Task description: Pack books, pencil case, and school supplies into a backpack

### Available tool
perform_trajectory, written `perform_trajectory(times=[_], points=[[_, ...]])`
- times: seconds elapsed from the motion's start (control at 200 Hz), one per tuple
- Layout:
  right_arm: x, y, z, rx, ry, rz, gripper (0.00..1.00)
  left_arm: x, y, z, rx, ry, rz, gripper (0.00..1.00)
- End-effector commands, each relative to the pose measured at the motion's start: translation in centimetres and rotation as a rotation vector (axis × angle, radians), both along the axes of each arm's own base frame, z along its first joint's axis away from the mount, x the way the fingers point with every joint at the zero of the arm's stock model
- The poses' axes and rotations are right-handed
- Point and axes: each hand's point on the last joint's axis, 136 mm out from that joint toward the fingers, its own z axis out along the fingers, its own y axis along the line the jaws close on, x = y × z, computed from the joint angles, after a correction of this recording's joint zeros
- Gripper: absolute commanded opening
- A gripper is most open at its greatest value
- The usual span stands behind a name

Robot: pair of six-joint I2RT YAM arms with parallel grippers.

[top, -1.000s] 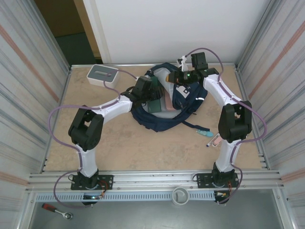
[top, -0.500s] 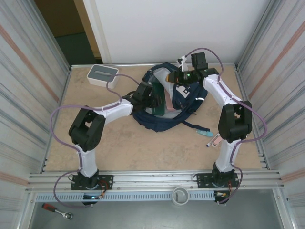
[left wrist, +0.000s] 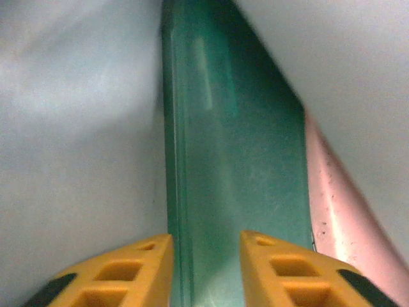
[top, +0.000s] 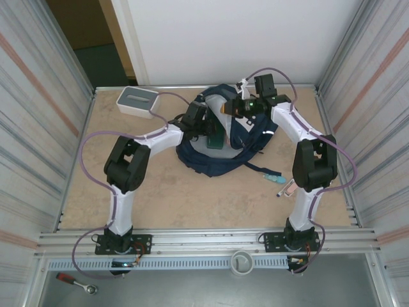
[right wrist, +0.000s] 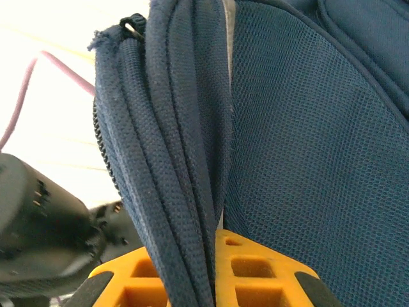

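Observation:
The navy backpack [top: 220, 150] lies mid-table with its mouth held up. My right gripper [top: 230, 107] is shut on the backpack's rim fabric [right wrist: 185, 160], pinched between its yellow fingers [right wrist: 255, 272]. My left gripper [top: 208, 125] reaches into the opening. Its jaws stand partly apart over a flat dark-green thing [left wrist: 236, 173], with a pink thing [left wrist: 339, 204] beside it. Whether either is a book or the pencil case I cannot tell, nor whether the fingers press the green thing. The school supplies, a teal marker [top: 271, 174] and a pink-and-white stick [top: 287, 188], lie on the table right of the backpack.
A white box with a grey top [top: 137, 100] sits at the back left of the table. Metal walls close in both sides. A red-handled wrench [top: 77, 281] lies below the front rail. The left arm's purple cable loops over the left of the table.
The left gripper has pushed farther into the backpack's mouth, toward the back right, and its jaws have narrowed. The right gripper keeps its hold on the rim.

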Motion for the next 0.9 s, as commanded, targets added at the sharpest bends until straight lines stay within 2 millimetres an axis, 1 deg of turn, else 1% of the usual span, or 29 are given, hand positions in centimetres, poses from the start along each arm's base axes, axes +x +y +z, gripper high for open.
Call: perform_trajectory(times=[0.0, 0.11, 0.175, 0.22, 0.291, 0.336, 0.396, 0.441, 0.451, 0.496, 0.531, 0.596, 0.651, 0.711, 0.751, 0.777, 0.822, 0.857, 0.897], points=[[-1.9, -0.5, 0.4, 0.005, -0.006, 0.031, 0.10, -1.5, 0.5, 4.2, -0.051, -0.084, -0.034, 0.44], [-2.9, -0.8, -0.5, -0.005, 0.005, 0.029, 0.11, -5.0, 2.7, 6.2, -0.078, -0.104, -0.035, 0.62], [-3.7, -0.4, -1.2, -0.003, 0.021, 0.036, 0.15, -7.1, 4.6, 7.1, -0.062, -0.126, -0.027, 0.68], [-4.6, 0.1, -1.7, -0.004, 0.037, 0.051, 0.20, -8.1, 6.4, 7.3, -0.037, -0.138, 0.005, 0.71], [-6.8, 0.7, -2.6, -0.012, 0.054, 0.083, 0.30, -9.1, 9.5, 6.9, -0.019, -0.137, 0.057, 0.75], [-8.2, 0.8, -3.0, -0.021, 0.057, 0.099, 0.38, -9.3, 11.4, 6.2, -0.022, -0.114, 0.091, 0.76], [-9.5, 0.1, -3.1, -0.033, 0.051, 0.087, 0.48, -9.3, 13.5, 5.3, -0.047, -0.070, 0.127, 0.78], [-9.9, -1.2, -2.8, -0.038, 0.038, 0.054, 0.54, -9.2, 14.3, 4.7, -0.077, -0.039, 0.136, 0.79], [-9.9, -1.4, -2.8, -0.039, 0.035, 0.047, 0.57, -9.2, 14.4, 4.6, -0.085, -0.034, 0.136, 0.79], [-9.6, -3.1, -2.5, -0.041, 0.020, -0.008, 0.64, -9.0, 14.5, 4.4, -0.114, -0.022, 0.129, 0.79], [-9.0, -4.6, -2.7, -0.049, 0.021, -0.065, 0.67, -8.8, 14.3, 4.3, -0.131, -0.016, 0.120, 0.80], [-7.1, -8.2, -3.3, -0.070, 0.048, -0.211, 0.71, -8.3, 13.3, 4.2, -0.160, -0.007, 0.088, 0.80], [-5.4, -11.1, -4.3, -0.092, 0.067, -0.337, 0.74, -7.9, 12.7, 3.5, -0.178, 0.020, 0.077, 0.80], [-3.4, -14.2, -6.1, -0.144, 0.097, -0.479, 0.75, -7.3, 11.9, 2.5, -0.198, 0.053, 0.068, 0.80], [-2.2, -15.8, -7.2, -0.160, 0.116, -0.551, 0.76, -7.0, 11.4, 2.0, -0.221, 0.074, 0.059, 0.80], [-1.6, -16.5, -7.9, -0.164, 0.127, -0.583, 0.76, -6.9, 11.0, 1.7, -0.234, 0.086, 0.044, 0.80], [-0.4, -17.1, -8.9, -0.166, 0.146, -0.619, 0.76, -6.7, 10.2, 1.2, -0.258, 0.108, 0.019, 0.80], [0.5, -17.1, -9.6, -0.160, 0.159, -0.624, 0.75, -6.7, 9.5, 0.8, -0.276, 0.130, -0.004, 0.80], [1.2, -16.5, -10.4, -0.150, 0.181, -0.607, 0.74, -6.9, 8.6, 0.2, -0.293, 0.155, -0.033, 0.80]])
